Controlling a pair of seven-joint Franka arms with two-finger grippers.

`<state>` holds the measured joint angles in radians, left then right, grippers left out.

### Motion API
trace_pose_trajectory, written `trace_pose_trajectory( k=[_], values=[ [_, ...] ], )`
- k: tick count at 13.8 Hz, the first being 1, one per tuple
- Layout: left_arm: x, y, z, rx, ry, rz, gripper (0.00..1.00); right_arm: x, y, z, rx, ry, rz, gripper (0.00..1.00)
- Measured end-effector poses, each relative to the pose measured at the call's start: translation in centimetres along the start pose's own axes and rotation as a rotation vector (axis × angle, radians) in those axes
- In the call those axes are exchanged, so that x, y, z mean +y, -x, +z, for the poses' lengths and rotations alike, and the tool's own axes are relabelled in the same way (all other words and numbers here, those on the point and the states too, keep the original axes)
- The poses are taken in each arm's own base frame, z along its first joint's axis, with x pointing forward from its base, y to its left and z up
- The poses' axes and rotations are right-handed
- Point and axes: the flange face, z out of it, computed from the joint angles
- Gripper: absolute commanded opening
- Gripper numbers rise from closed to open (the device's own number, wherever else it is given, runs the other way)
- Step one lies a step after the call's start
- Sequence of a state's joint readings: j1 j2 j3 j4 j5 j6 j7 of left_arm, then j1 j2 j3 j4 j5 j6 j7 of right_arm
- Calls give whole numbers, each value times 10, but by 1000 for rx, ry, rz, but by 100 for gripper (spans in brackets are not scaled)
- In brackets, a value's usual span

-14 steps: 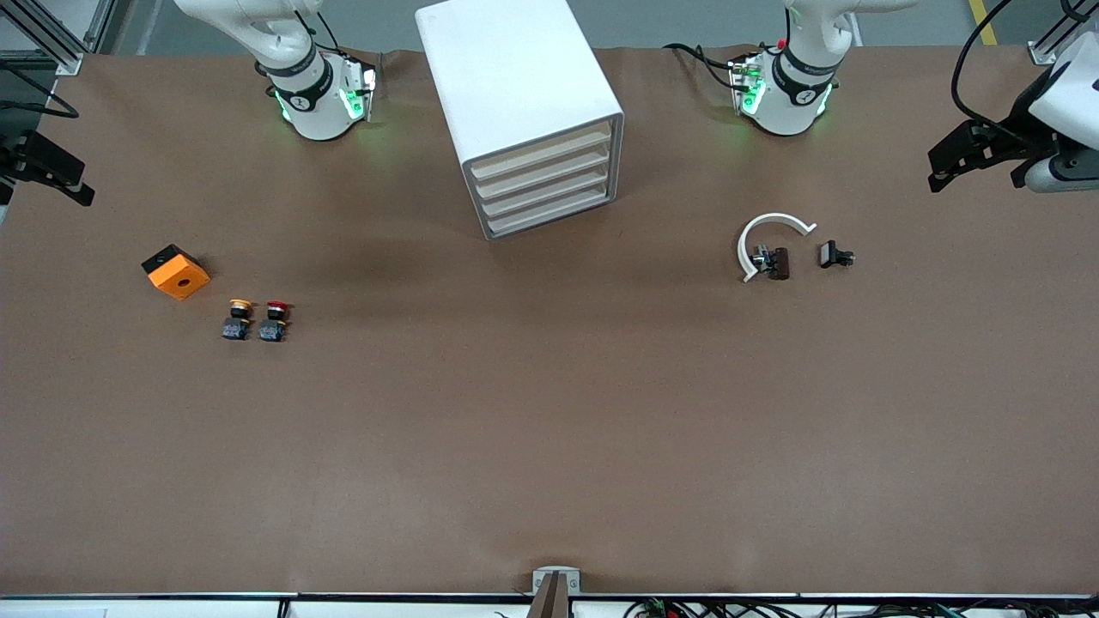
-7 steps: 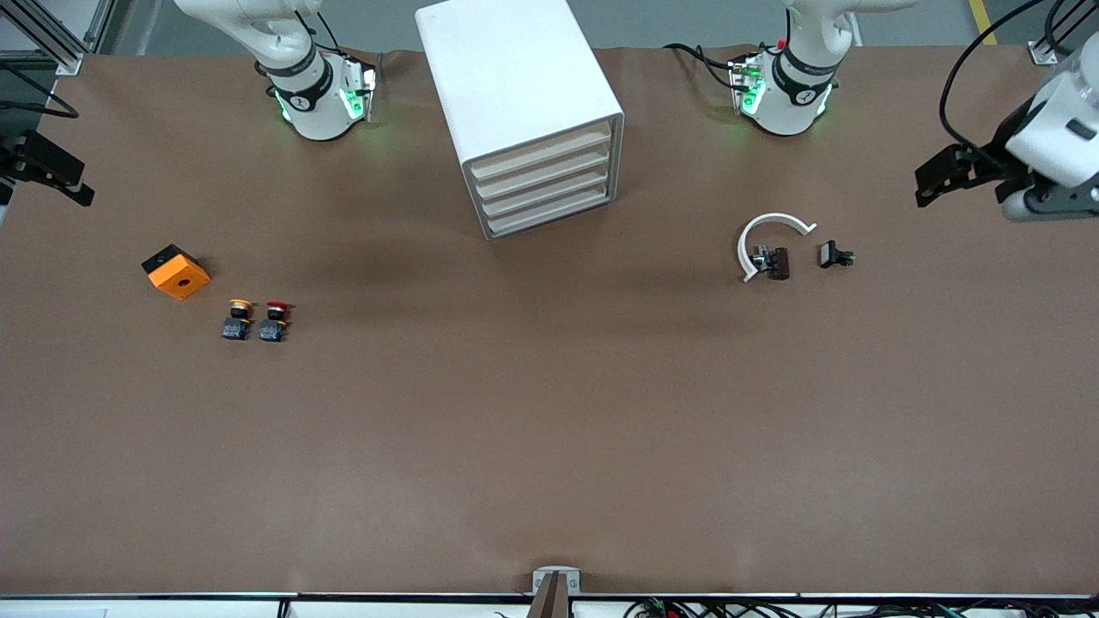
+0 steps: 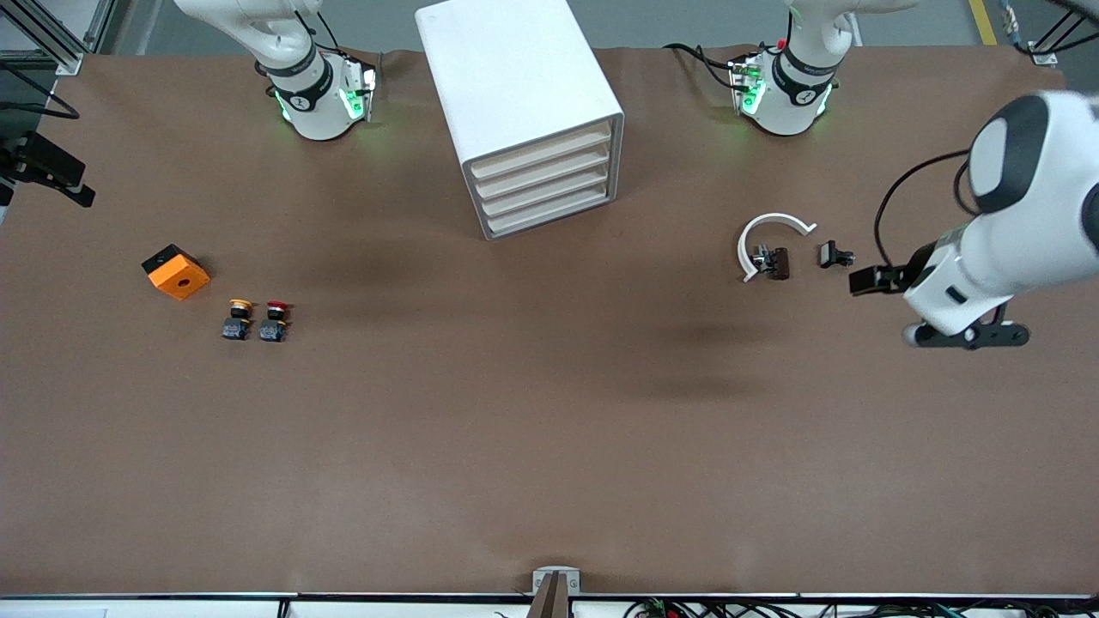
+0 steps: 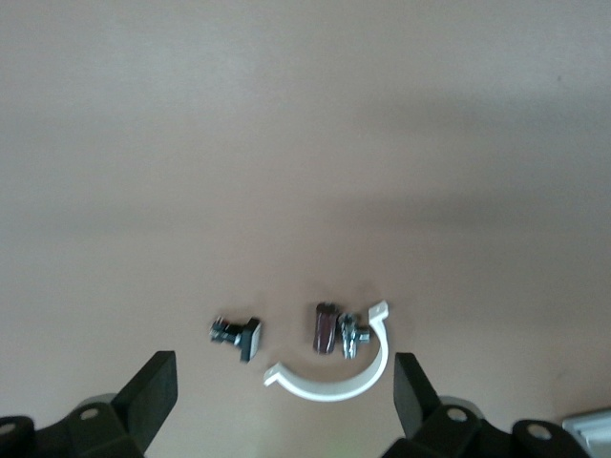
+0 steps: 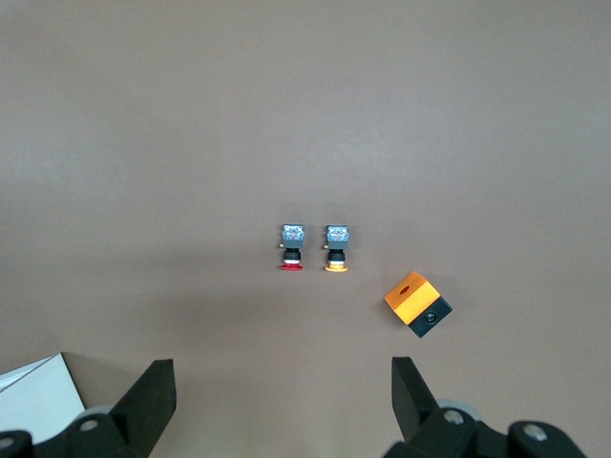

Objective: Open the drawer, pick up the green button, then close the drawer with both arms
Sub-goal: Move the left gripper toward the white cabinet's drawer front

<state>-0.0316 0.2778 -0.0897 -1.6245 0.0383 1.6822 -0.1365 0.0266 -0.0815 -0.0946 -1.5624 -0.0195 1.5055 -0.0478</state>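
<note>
The white cabinet (image 3: 524,94) stands at the back middle with four drawers (image 3: 545,184), all shut. The green-capped button is out of view. My left gripper (image 3: 861,281) is open and empty, over the table beside a small black part (image 3: 834,255); its fingers (image 4: 153,393) frame that part in the left wrist view. My right gripper (image 3: 51,172) is open and empty and waits over the right arm's end of the table; its fingers (image 5: 158,391) show wide apart in the right wrist view.
A yellow-capped button (image 3: 238,318) and a red-capped button (image 3: 275,320) stand beside an orange and black box (image 3: 175,271) toward the right arm's end. A white curved clamp (image 3: 764,236) with a brown part (image 3: 780,263) lies toward the left arm's end.
My left arm has swung in from the table's end and come down toward the small black part. The right arm and everything on the table have stayed still.
</note>
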Motion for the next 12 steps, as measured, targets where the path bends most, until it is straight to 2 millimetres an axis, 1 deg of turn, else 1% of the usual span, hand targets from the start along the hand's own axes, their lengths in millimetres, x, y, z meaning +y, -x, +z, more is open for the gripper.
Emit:
trace_pose_trajectory(
  k=[2, 5, 7, 10, 12],
  values=[
    [20, -16, 30, -15, 3, -70, 100, 0, -1, 1, -2, 0, 0, 100],
    [67, -27, 63, -25, 14, -214, 100, 0, -1, 2, -4, 0, 0, 100],
    [95, -35, 89, -35, 46, -321, 100, -1, -2, 2, -5, 0, -1, 100],
    [124, -44, 133, -101, 92, -506, 100, -1, -2, 3, -5, 0, -1, 100],
    [141, -45, 159, -175, 129, -632, 100, -1, -2, 3, -5, 0, -1, 100]
  ],
)
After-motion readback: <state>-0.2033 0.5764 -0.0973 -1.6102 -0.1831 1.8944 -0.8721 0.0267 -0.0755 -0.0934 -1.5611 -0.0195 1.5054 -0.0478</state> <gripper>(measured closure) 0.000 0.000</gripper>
